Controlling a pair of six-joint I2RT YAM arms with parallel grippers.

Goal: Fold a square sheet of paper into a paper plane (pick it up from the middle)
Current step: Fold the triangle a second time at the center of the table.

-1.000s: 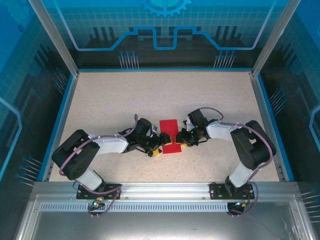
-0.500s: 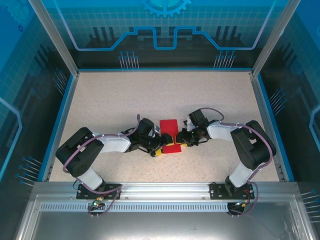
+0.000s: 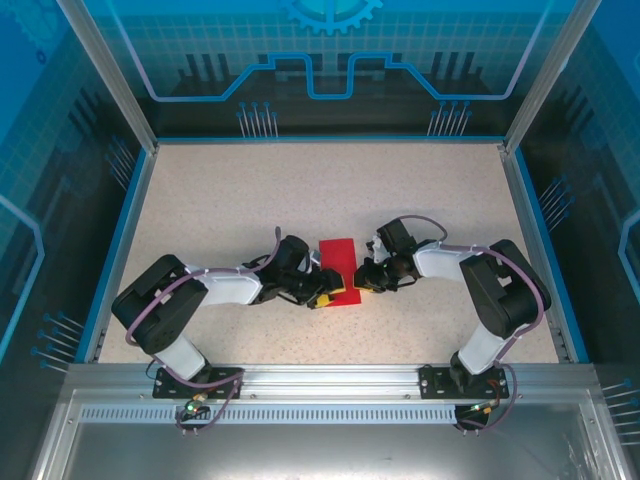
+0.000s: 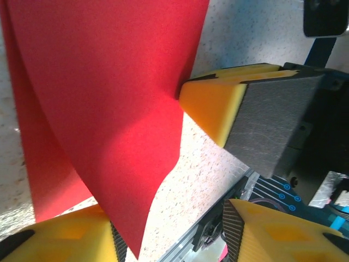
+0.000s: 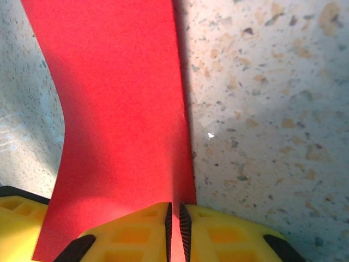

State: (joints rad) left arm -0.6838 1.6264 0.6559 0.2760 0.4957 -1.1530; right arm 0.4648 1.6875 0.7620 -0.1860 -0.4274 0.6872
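The right claw [image 5: 174, 215] is pressed together on an edge of the square sheet of paper [image 5: 109, 98], pinching it so that part of it rises off the counter [image 5: 262, 109]. The left claw [image 4: 166, 229] stands spread, one yellow finger [image 4: 60, 237] against the sheet's hanging corner and nothing gripped. Lying mid-counter between the arms, the red sheet reads as a narrow, bowed rectangle, so probably one lengthwise fold is made. With no pointed nose or wings, most of the paper plane seems left to do.

Far half of the worktop [image 3: 300, 180] unobstructed for passage, side strips blocked by the arms' elbows, centre blocked by the left end effector [image 3: 322, 295] and right end effector [image 3: 362, 282] met at the paper [image 3: 338, 254], outer reach bounded by enclosure walls [image 3: 60, 200].
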